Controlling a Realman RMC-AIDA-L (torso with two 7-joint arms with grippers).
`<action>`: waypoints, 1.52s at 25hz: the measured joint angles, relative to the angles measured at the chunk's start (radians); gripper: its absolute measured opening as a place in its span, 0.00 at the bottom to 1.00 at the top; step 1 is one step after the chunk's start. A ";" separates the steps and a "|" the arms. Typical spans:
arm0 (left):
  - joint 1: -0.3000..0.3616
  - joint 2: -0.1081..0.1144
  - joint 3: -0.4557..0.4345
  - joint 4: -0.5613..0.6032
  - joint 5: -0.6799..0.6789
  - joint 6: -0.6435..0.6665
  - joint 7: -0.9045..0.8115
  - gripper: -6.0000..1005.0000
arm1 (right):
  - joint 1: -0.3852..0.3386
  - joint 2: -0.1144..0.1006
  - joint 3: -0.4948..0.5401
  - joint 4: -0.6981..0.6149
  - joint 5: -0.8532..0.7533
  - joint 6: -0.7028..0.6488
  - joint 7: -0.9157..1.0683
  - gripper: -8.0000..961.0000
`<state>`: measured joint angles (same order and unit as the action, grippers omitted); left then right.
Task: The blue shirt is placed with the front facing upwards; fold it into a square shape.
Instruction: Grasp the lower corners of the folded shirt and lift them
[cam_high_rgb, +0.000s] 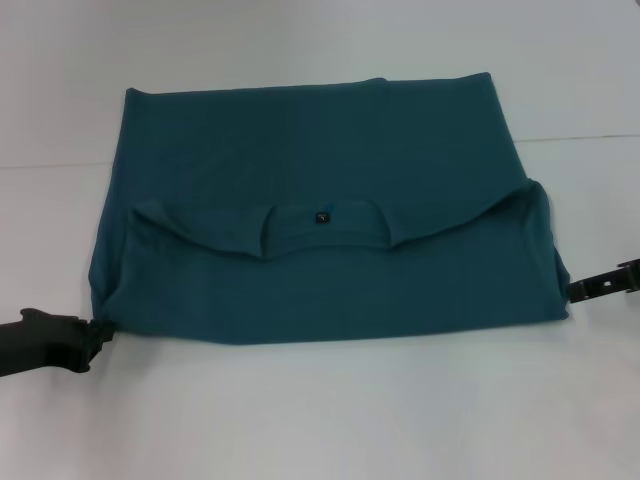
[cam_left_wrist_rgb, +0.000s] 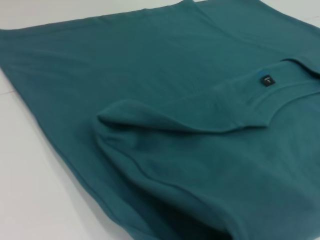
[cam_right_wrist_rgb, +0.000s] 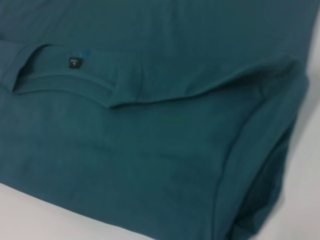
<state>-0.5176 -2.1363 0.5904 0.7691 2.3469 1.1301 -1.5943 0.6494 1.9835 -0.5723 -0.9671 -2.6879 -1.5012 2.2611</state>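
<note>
White table (cam_high_rgb: 320, 420) fills the head view; bare surface all around the cloth, widest along the bottom of the frame and across the top.

Blue shirt (cam_high_rgb: 320, 210) lies mid-frame, folded over: near half doubled up over the far half, collar (cam_high_rgb: 322, 228) and small dark neck label (cam_high_rgb: 321, 216) facing up at the fold's upper edge, centre of frame. Far edge runs straight near the top; near edge straight, well below centre. Both lower corners bulge slightly off the table.

Left gripper (cam_high_rgb: 98, 335) at lower left, touching the shirt's lower-left corner. Right gripper (cam_high_rgb: 575, 290) at right edge, above the lower-right corner. Can't tell finger state for either; wrist views show only fabric and table.
</note>
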 joint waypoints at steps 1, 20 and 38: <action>-0.001 0.000 0.000 0.001 0.000 0.005 -0.001 0.03 | 0.005 0.000 -0.002 0.011 -0.001 0.007 0.004 0.95; -0.004 -0.001 -0.001 0.014 -0.040 0.042 -0.004 0.02 | 0.033 0.019 -0.075 0.148 0.000 0.155 0.019 0.86; -0.004 0.000 -0.001 0.013 -0.040 0.043 -0.005 0.02 | 0.048 0.024 -0.075 0.211 -0.003 0.223 0.031 0.60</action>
<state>-0.5215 -2.1367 0.5891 0.7823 2.3070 1.1735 -1.5988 0.6970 2.0077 -0.6473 -0.7557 -2.6904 -1.2785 2.2926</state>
